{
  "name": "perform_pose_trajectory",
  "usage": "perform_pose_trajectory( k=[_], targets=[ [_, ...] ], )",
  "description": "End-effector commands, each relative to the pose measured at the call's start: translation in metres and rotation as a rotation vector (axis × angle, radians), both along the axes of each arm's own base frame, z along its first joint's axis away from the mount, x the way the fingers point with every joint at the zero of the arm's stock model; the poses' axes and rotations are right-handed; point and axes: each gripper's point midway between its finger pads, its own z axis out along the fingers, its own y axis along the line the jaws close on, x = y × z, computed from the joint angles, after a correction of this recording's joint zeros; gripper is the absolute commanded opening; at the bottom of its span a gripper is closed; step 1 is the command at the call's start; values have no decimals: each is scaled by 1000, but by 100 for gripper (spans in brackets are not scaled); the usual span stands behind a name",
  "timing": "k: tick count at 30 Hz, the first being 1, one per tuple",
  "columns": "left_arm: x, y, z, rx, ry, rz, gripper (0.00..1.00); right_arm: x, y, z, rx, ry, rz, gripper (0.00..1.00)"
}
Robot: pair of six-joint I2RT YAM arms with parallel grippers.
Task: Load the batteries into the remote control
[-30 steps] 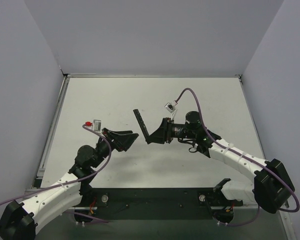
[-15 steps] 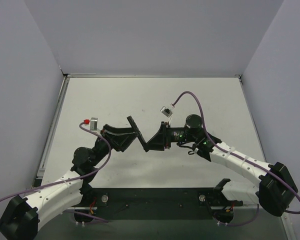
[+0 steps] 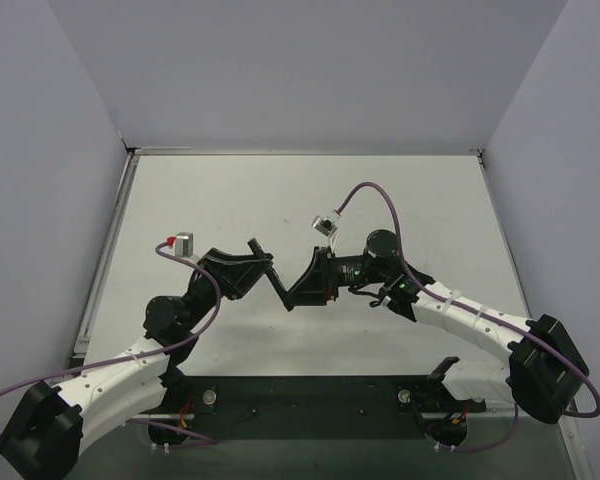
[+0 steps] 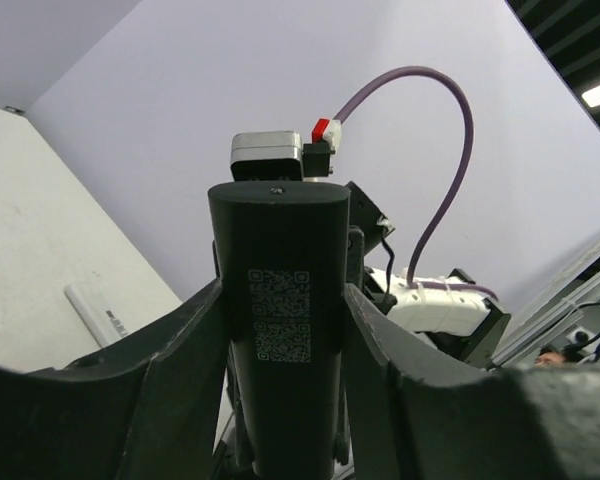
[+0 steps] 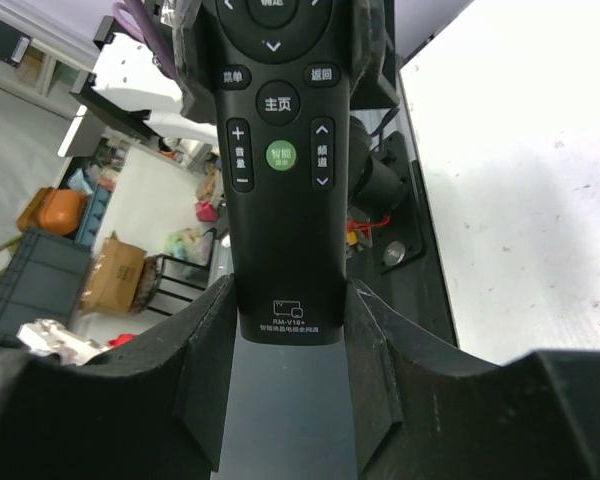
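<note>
The black remote control (image 3: 271, 272) hangs tilted above the table between my two arms. My right gripper (image 3: 296, 291) is shut on its lower end; the right wrist view shows its button face (image 5: 280, 150) running up from between that gripper's (image 5: 285, 310) fingers. My left gripper (image 3: 257, 262) is closed round the upper end, its fingers against both sides of the remote's back (image 4: 280, 330), which carries two QR codes, in the left wrist view (image 4: 283, 300). The batteries are out of view.
A slim pale bar (image 4: 98, 312) lies flat on the white table (image 3: 200, 190) in the left wrist view. Grey walls close the table on three sides. A dark base plate (image 3: 310, 400) runs along the near edge between the arm bases.
My right arm has carried the remote toward the near edge. My left gripper has risen and closed its jaws round the remote's upper end.
</note>
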Motion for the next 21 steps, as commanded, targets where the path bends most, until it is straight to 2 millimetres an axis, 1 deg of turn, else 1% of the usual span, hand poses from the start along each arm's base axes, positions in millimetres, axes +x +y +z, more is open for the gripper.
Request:
perform_pose_trajectory(
  k=[1,2,3,4,5,6,7,8,9,10,11,12,13,14,17,18,19,20,21],
  targets=[
    [-8,9,26,-76,-56,-1,42,-3,3,17,60,-87,32,0],
    [-4,10,22,-59,-27,21,36,-1,4,17,57,-91,26,0],
    [-1,11,18,-48,-10,36,26,0,4,14,39,-82,13,3],
    [0,14,18,-42,-9,56,21,2,4,13,29,-85,2,8],
    [9,15,6,-15,46,90,17,4,3,11,20,-108,-12,14],
    [12,16,5,-4,66,109,14,5,1,9,-7,-102,-30,29],
    [16,18,0,14,87,134,9,11,2,6,-27,-116,-78,38],
    [25,22,-14,55,158,180,4,16,0,3,-50,-175,-106,46],
    [29,24,-19,81,184,207,2,16,-4,-1,-106,-182,-142,58],
    [31,27,-13,92,197,232,0,24,-3,-6,-154,-222,-219,63],
    [39,30,-32,158,273,272,0,27,-4,-10,-193,-264,-259,66],
    [42,31,-38,188,305,291,0,28,-8,-11,-231,-320,-282,70],
    [44,32,-34,202,323,304,0,19,-3,-10,-242,-359,-273,71],
    [47,35,-48,247,375,326,0,33,-7,-12,-285,-394,-370,71],
    [50,34,-54,272,416,337,0,39,-6,-15,-343,-476,-448,75],
    [51,34,-54,276,425,338,0,40,-3,-19,-363,-496,-452,75],
    [52,33,-60,296,444,341,0,40,0,-15,-364,-509,-459,74],
    [52,32,-57,299,444,340,0,37,4,-16,-374,-525,-456,74],
    [53,31,-57,305,445,339,0,46,4,-23,-420,-540,-503,74]
  ],
)
